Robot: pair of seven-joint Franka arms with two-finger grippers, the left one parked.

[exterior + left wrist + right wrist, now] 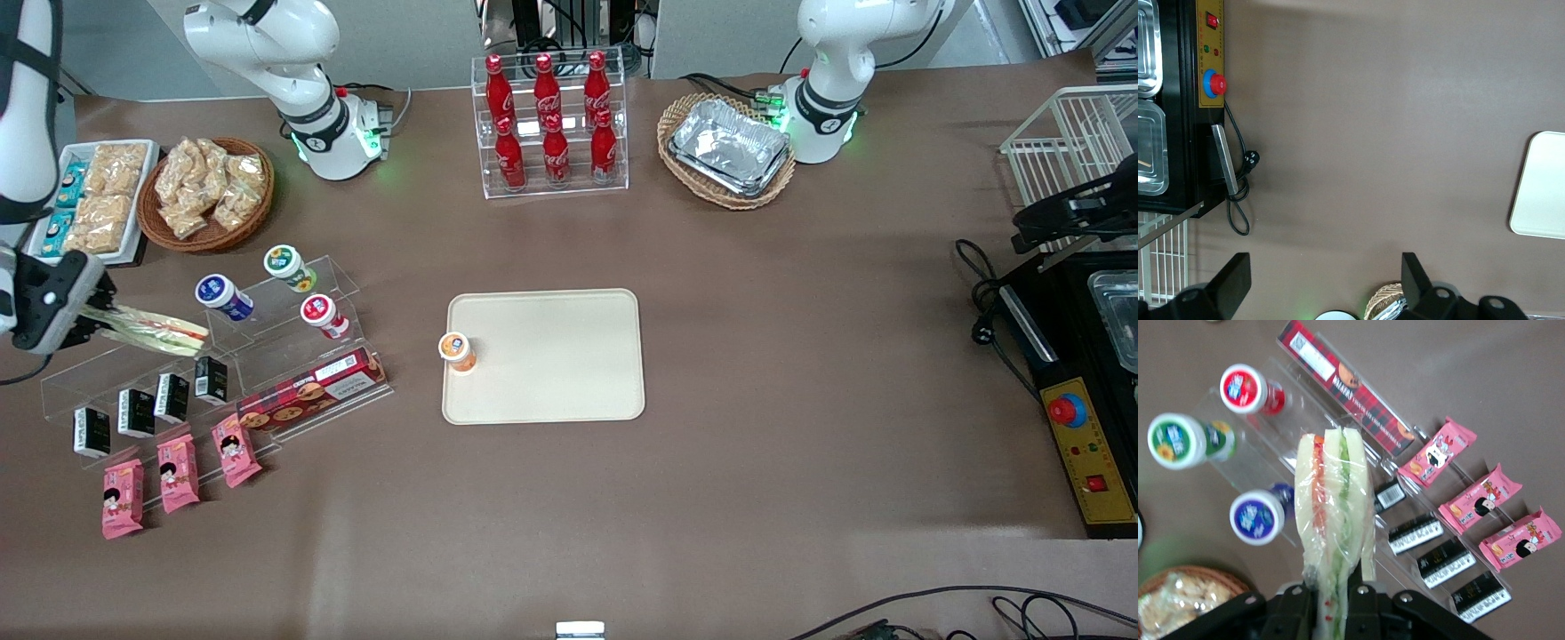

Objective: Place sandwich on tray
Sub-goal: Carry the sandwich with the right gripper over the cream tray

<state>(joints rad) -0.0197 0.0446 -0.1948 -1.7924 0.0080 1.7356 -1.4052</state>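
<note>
My right gripper (96, 313) hangs above the clear display shelves at the working arm's end of the table, shut on the sandwich (158, 331). The sandwich (1333, 513) is a wrapped wedge of pale bread with green and orange-red filling, pinched at one end between the black fingers (1295, 613) and sticking out over the shelves. The cream tray (560, 356) lies flat in the middle of the table, well away from the gripper toward the parked arm. A small orange-lidded cup (457, 350) stands on the tray's edge nearest the shelves.
Below the sandwich are clear shelves (267, 356) with lidded cups (1178, 440), a red biscuit box (1345, 387), black cartons (1441, 560) and pink packets (1478, 507). A wicker basket of snack packets (206, 191) and a cola bottle rack (551, 120) stand farther from the front camera.
</note>
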